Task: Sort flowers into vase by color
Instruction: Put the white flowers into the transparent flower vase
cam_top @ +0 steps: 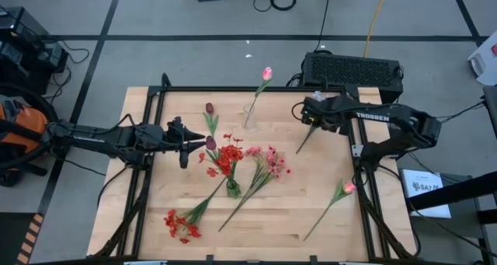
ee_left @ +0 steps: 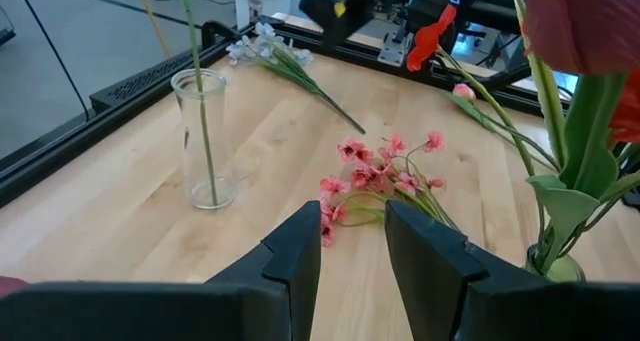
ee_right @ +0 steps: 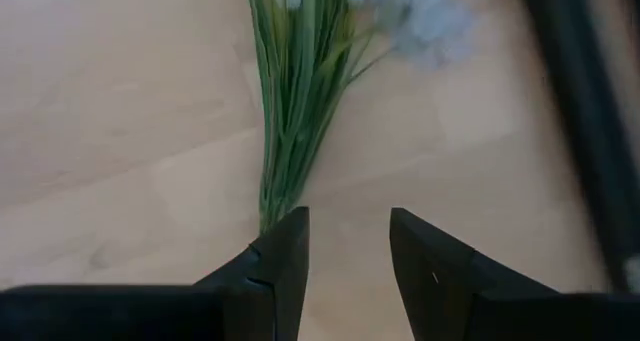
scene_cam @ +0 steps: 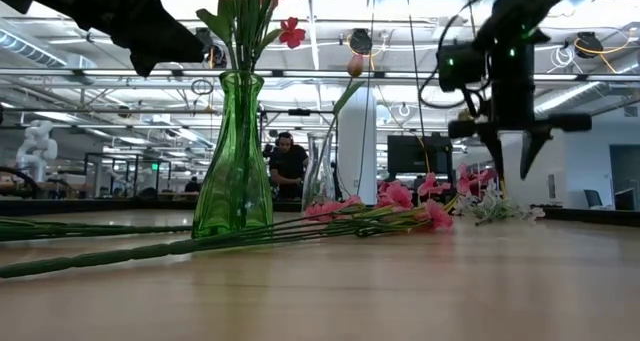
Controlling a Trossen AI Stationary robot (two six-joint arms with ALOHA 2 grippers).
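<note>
**2 vases partly filled, loose stems on the wood**

The green glass vase (scene_cam: 236, 161) stands near the middle of the surface (cam_top: 311, 203) and holds red flowers (cam_top: 227, 158) with a dark maroon tulip (cam_top: 210, 143). The clear glass vase (ee_left: 203, 136), farther back, holds 1 pink tulip (cam_top: 266, 74) on a long thin stem.

Lying flat on the wood: a pink spray (cam_top: 268, 162) just right of the green vase, a red cluster (cam_top: 178, 224) at the front left, a pink tulip (cam_top: 347, 189) at the front right, another dark tulip (cam_top: 209, 109) behind the green vase, and a whitish-lavender spray (ee_left: 262, 49) at the back right.

The left claw (cam_top: 183, 144) hangs just left of the green vase, its fingers (ee_left: 300, 249) parted and empty. The right claw (ee_right: 345, 243) hovers directly over the green stems of the lavender spray, fingers apart, not touching them.

Beyond the surface the low view shows an open hall with ceiling lights, and a person (scene_cam: 288, 163) in dark clothing.

The red blooms are cut off at the top of the low view. The lavender blossoms blur in the right wrist view.
</note>
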